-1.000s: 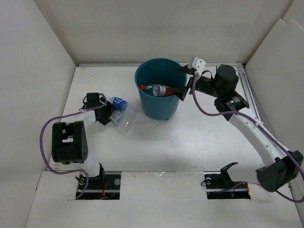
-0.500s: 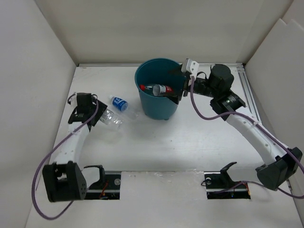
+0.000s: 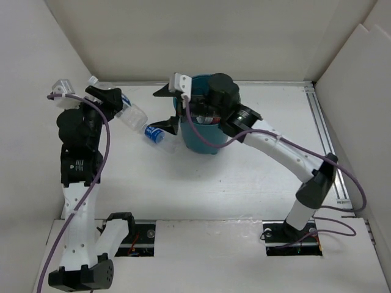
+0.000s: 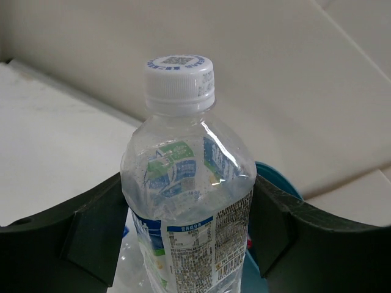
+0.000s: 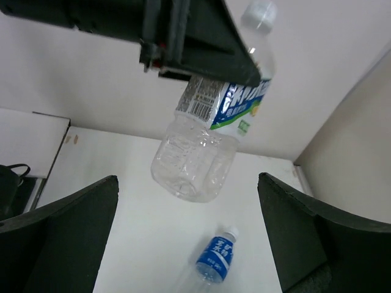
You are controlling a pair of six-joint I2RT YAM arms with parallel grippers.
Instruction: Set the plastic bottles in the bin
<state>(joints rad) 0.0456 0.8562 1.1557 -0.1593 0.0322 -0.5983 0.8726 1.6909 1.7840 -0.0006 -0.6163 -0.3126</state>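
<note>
Arms on both sides reach toward the upper left of the top view. The left arm (image 3: 76,165) stands tall at the left edge of the frame, its wrist bent over so the left gripper (image 3: 116,102) points right and toward the back wall. Its jaws are clamped on a clear bottle (image 4: 189,201) — in the left wrist view the dark fingers (image 4: 91,238) press the body from both sides just below the shoulder. The right arm (image 3: 287,152) runs from its base at the lower right in a long arc up and left. Its wrist sits over the bin and hides most of the opening. The right gripper (image 3: 164,111) pokes out past the bin's left rim, jaws wide apart with nothing between them.

The clear bottle hangs in the air at the upper left, off the table (image 3: 244,177), tilted, to the left of the bin. It is see-through, with a white cap printed in blue and a label in white, green and blue with small print. In the right wrist view its rounded base comes toward the camera and the cap sits at the top right.

A blue bottle (image 3: 154,134) lies on the table just beside the bin's left wall, by the right gripper's lower finger — in the right wrist view it lies below the clear bottle, white cap toward the upper right.
</note>
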